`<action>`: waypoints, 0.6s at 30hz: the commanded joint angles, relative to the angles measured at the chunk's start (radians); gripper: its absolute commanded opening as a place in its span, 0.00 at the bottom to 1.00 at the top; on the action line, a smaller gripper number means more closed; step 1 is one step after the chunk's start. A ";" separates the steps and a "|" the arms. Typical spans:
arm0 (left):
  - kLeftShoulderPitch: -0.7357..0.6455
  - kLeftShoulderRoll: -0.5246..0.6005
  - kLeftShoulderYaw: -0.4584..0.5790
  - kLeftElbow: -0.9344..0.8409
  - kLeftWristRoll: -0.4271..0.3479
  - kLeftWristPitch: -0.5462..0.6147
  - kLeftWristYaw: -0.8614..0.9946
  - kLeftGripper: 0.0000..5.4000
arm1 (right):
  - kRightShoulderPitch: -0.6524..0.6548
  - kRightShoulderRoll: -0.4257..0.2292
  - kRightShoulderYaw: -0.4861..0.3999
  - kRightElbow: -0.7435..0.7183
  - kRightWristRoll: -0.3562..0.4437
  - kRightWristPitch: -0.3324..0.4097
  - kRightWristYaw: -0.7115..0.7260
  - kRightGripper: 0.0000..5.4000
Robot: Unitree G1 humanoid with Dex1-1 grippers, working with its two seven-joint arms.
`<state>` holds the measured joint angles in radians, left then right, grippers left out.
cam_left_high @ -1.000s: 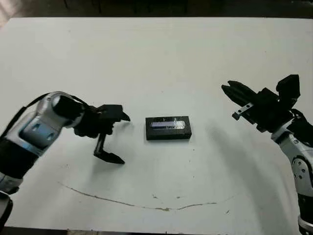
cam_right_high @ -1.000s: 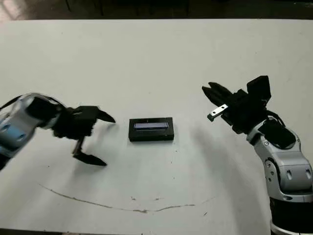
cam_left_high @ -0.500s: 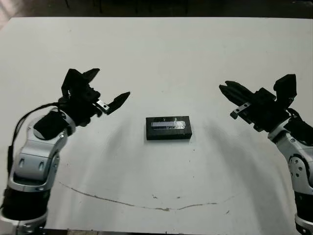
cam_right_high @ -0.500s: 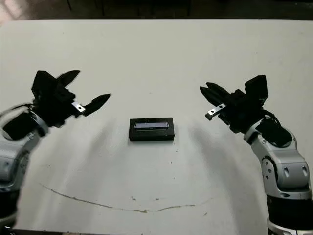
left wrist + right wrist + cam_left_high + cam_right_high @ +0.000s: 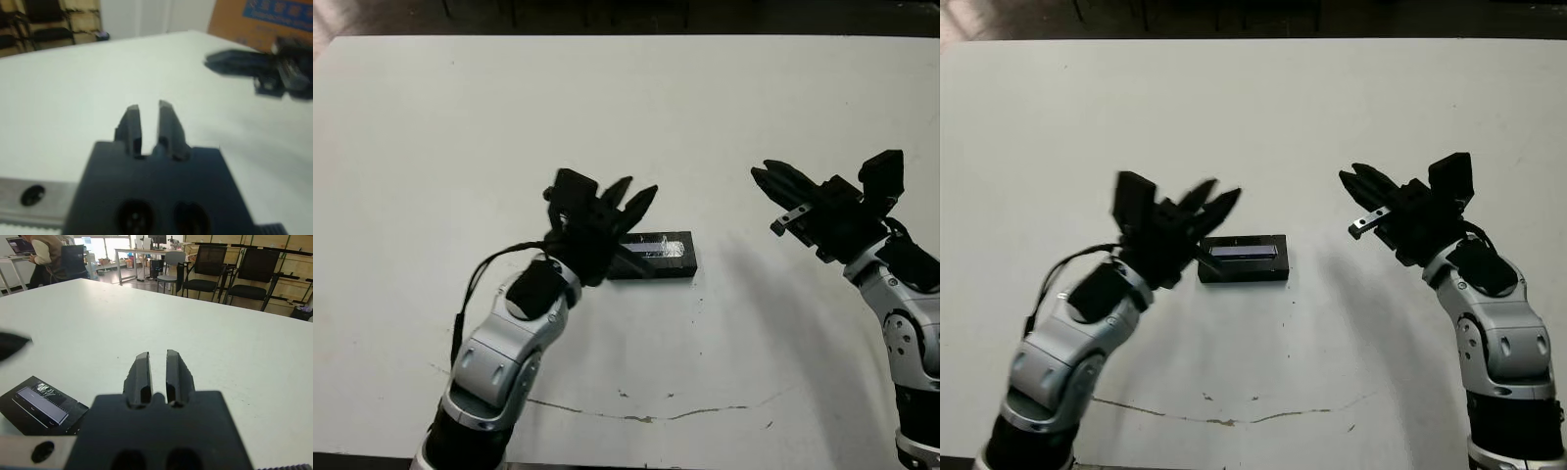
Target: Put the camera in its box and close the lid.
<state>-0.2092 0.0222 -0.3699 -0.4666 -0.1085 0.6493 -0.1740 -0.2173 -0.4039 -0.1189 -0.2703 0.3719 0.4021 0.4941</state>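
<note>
The lid [image 5: 651, 247], a black slab with a pale bluish stripe, lies flat on the black box [image 5: 651, 271] at the table's centre. It also shows in the right wrist view as the lid [image 5: 41, 404]. The camera is hidden. My left gripper [image 5: 634, 193] hovers over the box's left end with its fingers [image 5: 129, 122] close together and nothing between them. My right gripper [image 5: 766, 176] hangs in the air to the right of the box, well apart from it. Its fingers [image 5: 142, 369] are shut and empty.
A thin brown curved mark [image 5: 607, 409] runs across the white table [image 5: 626, 108] near its front edge. Beyond the table's far side stand black chairs [image 5: 210, 264], and a person [image 5: 46, 254] is at a desk.
My left arm has swung from the table's left side in to the centre, and its open fingers have come together above the box's left end. The right arm has barely moved.
</note>
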 commanded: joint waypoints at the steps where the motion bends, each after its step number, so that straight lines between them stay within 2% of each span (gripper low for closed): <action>1: 0.046 0.010 -0.049 0.076 0.038 -0.016 0.007 0.00 | 0.030 -0.009 0.001 -0.011 -0.016 -0.007 -0.006 0.00; 6: 0.084 0.013 -0.073 0.190 0.076 -0.055 0.011 0.00 | 0.041 -0.007 -0.012 -0.026 -0.005 0.016 -0.010 0.00; 10: 0.085 0.026 -0.072 0.257 0.081 -0.024 -0.011 0.00 | 0.041 -0.006 -0.010 -0.032 -0.001 0.023 -0.009 0.00; 14: 0.092 0.039 -0.077 0.267 0.093 0.026 -0.020 0.00 | 0.037 -0.008 -0.009 -0.027 0.002 0.020 -0.003 0.00; 18: 0.109 0.048 -0.068 0.249 0.083 0.029 -0.036 0.00 | 0.039 -0.010 -0.009 -0.026 0.003 0.012 0.001 0.00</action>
<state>-0.1726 0.0271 -0.4359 -0.2756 -0.0309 0.5776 -0.1995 -0.1933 -0.4048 -0.1278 -0.3031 0.3758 0.4051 0.4928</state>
